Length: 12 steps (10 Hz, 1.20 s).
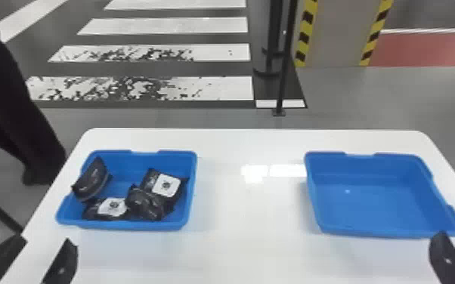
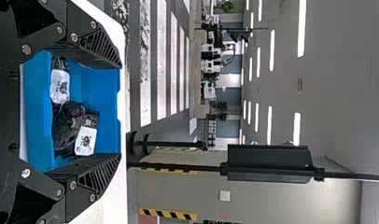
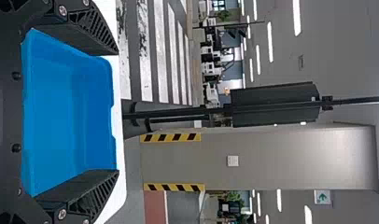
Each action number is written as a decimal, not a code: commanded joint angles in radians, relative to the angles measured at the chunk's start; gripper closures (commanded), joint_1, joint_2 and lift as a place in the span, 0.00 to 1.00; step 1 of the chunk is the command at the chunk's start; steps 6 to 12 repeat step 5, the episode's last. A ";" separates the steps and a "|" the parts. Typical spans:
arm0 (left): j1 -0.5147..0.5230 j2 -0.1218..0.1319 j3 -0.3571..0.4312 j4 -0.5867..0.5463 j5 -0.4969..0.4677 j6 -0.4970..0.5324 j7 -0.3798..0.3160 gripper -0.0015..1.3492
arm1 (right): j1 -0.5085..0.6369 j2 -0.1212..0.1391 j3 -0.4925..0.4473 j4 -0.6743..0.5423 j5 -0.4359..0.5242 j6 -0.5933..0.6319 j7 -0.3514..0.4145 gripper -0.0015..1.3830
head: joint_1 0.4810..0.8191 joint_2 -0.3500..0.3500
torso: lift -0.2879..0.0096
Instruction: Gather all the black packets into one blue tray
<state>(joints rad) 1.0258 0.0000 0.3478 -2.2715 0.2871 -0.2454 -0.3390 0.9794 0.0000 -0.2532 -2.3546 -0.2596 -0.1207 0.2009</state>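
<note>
The left hand (image 1: 46, 241) is at the near left corner of the white counter (image 1: 249, 241), and its two fingers stand wide apart. In front of this hand and a little to its right is the left blue tray (image 1: 132, 227), in which four black packets lie. One packet (image 1: 93, 179) leans upon the left wall of the tray, ahead of the hand. A second packet (image 1: 110, 208), which has a white label, lies near the wall closest to the hand. Further to the right of the hand is a crumpled dark packet (image 1: 145, 204), just beside the second. Behind it is a fourth packet (image 1: 166, 185), also with a white label; the crumpled one seems to rest partly on it.

The right hand (image 1: 448, 256) is at the near right side of the counter. In its wrist view, its fingers are also wide apart. The right blue tray (image 1: 374, 200) is in front of this hand and toward its left.
</note>
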 commanded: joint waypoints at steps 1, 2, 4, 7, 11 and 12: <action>0.000 -0.003 -0.001 0.000 0.000 0.000 0.000 0.29 | 0.002 0.001 0.000 0.002 0.000 -0.002 0.000 0.09 | 0.63 0.56 | 0.60; 0.000 -0.003 0.001 0.005 0.000 0.000 0.000 0.29 | 0.002 0.001 0.000 0.000 0.000 -0.002 0.000 0.09 | 0.63 0.56 | 0.60; 0.000 -0.003 0.001 0.005 0.000 0.002 0.000 0.29 | 0.002 0.001 0.000 0.002 -0.002 -0.002 0.000 0.09 | 0.63 0.56 | 0.60; 0.000 -0.003 0.001 0.005 0.002 0.002 0.000 0.29 | 0.002 0.001 0.000 0.002 -0.006 -0.002 0.000 0.09 | 0.63 0.56 | 0.60; 0.000 -0.003 0.001 0.005 0.002 0.002 0.000 0.29 | 0.002 0.001 0.000 0.002 -0.006 -0.002 0.000 0.09 | 0.63 0.56 | 0.60; 0.000 -0.003 0.001 0.005 0.002 0.002 0.000 0.29 | 0.002 0.001 0.000 0.002 -0.006 -0.002 0.000 0.09 | 0.63 0.56 | 0.60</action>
